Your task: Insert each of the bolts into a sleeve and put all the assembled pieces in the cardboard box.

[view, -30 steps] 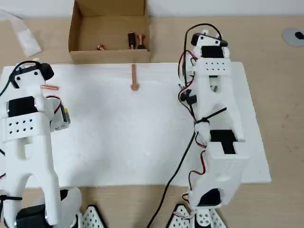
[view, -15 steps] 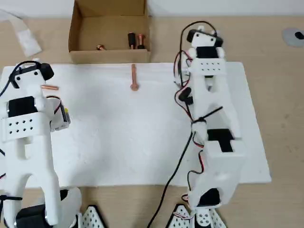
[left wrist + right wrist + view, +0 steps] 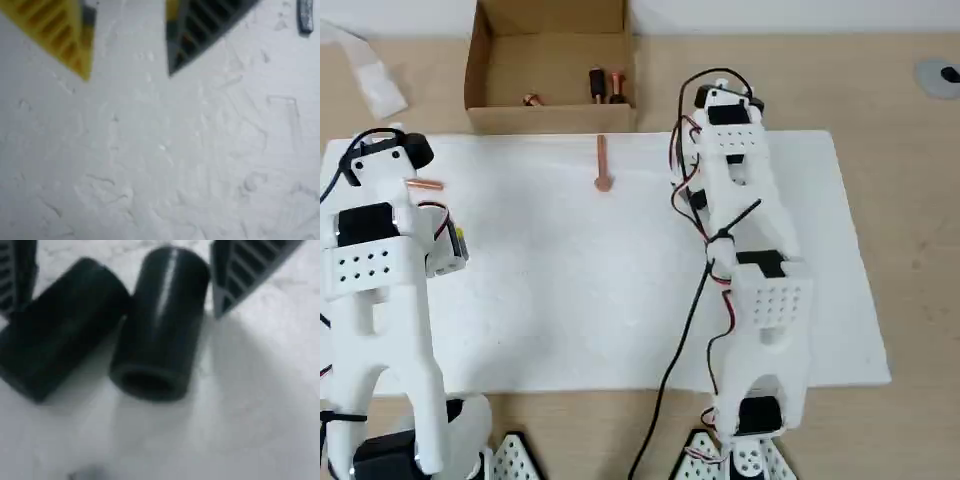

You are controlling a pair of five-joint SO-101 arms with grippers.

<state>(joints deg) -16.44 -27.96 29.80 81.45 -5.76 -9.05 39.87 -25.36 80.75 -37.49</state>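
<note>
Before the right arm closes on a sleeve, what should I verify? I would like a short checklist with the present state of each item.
1. Right end effector open: ok.
2. Only one sleeve inside it: not ok; the nearer sleeve and the second sleeve lie there side by side, seemingly touching.
3. Left end effector open and empty: ok, above the white mat.
4. Bolts free to pick: ok; one bolt lies near the cardboard box, another bolt beside the left arm.
5. Bore of the nearer sleeve clear: cannot tell, it is dark.
</note>
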